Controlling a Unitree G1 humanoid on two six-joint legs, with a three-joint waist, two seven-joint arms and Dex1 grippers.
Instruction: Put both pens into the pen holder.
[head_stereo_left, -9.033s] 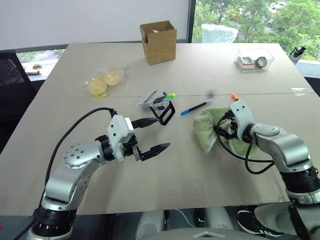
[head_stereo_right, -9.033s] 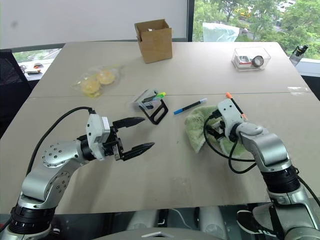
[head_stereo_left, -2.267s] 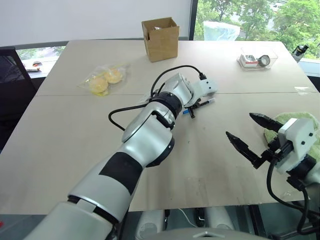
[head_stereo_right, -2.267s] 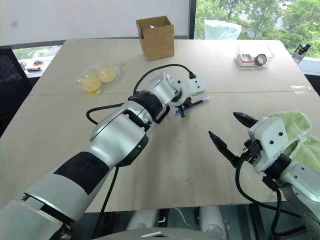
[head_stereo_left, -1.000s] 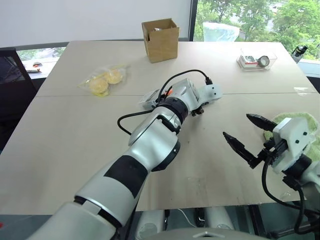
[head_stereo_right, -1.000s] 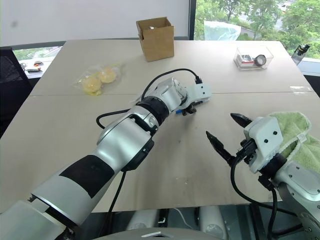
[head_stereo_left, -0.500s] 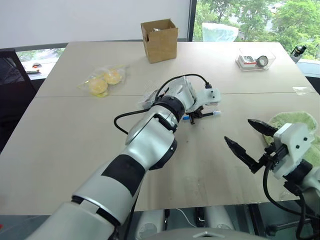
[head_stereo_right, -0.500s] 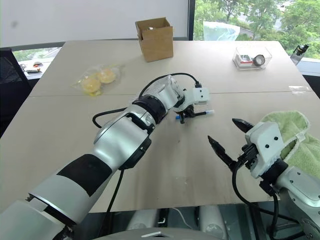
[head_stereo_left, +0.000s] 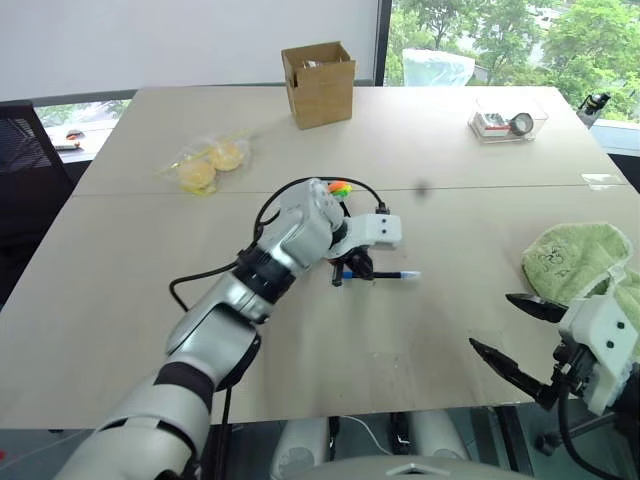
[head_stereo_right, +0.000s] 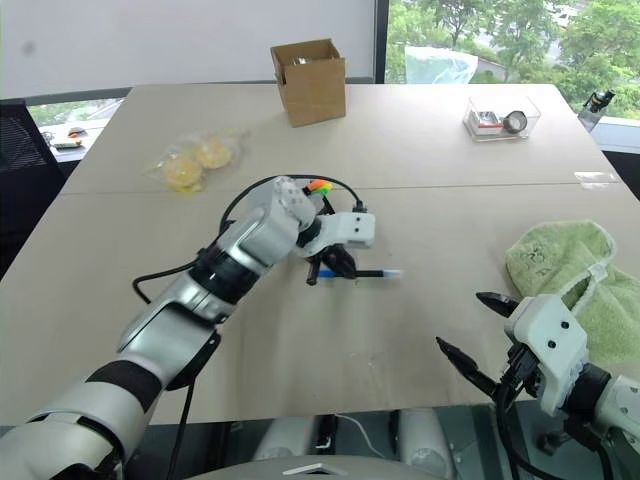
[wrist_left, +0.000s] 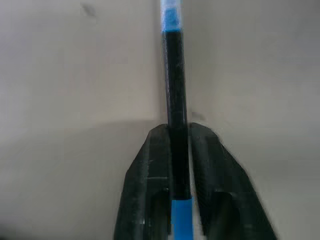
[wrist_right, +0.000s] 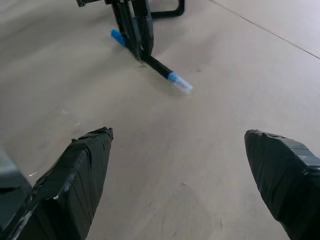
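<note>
Left gripper (head_stereo_left: 352, 274) pinches the thin, stiff, likely slippery blue-ended pen (wrist_left: 175, 100) mid-barrel; right gripper (wrist_right: 195, 165) gapes wide, empty.

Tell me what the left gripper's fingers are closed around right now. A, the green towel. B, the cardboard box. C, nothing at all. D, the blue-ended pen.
D: in the left wrist view the left gripper has its two black fingers pressed on either side of the blue-ended pen.
</note>
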